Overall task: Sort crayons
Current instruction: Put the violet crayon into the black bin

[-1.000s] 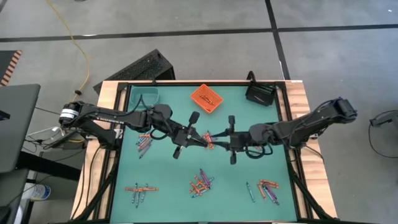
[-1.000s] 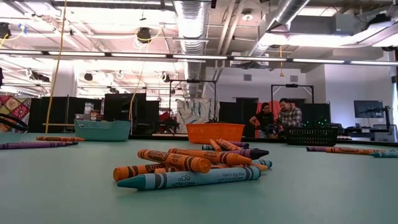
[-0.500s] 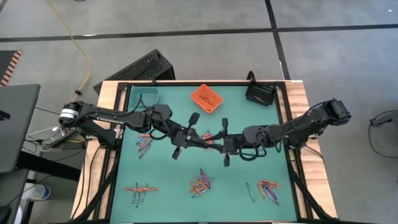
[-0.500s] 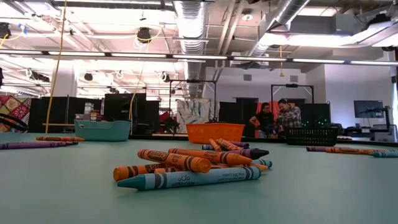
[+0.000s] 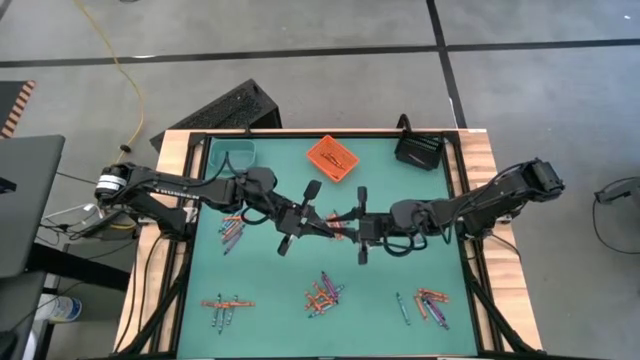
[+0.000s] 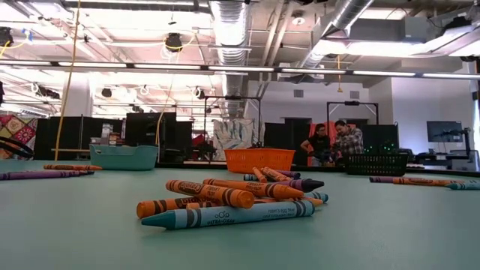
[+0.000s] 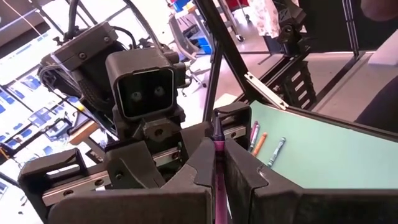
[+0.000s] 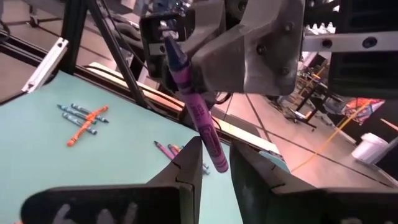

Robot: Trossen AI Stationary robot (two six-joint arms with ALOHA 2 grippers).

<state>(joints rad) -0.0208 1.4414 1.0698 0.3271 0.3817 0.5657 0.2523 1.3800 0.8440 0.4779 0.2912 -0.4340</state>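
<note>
Left tool point(image 5: 318, 224) pinched shut on a purple crayon point(image 8: 198, 109), held mid-air over the middle of the counter point(image 5: 400, 190). Right tool point(image 5: 345, 222) meeting it tip to tip, fingers point(image 8: 186, 163) part-spread around the crayon's lower end; contact with it cannot be told. Left wrist view: crayon point(image 7: 218, 163) clamped between the left fingers point(image 7: 198, 167), right wrist camera straight ahead, three loose crayons point(image 7: 264, 140) on the counter behind. Right wrist view: crayon slanting down out of the left tool into the gap. High view alone: five loose crayon clusters point(image 5: 322, 293), and three bins along the far edge, teal point(image 5: 231, 155), orange point(image 5: 332, 159), black point(image 5: 419, 151). Low view: neither tool, only a near crayon pile point(image 6: 229, 200), the bins, and two people point(image 6: 334, 142) far off.
</note>
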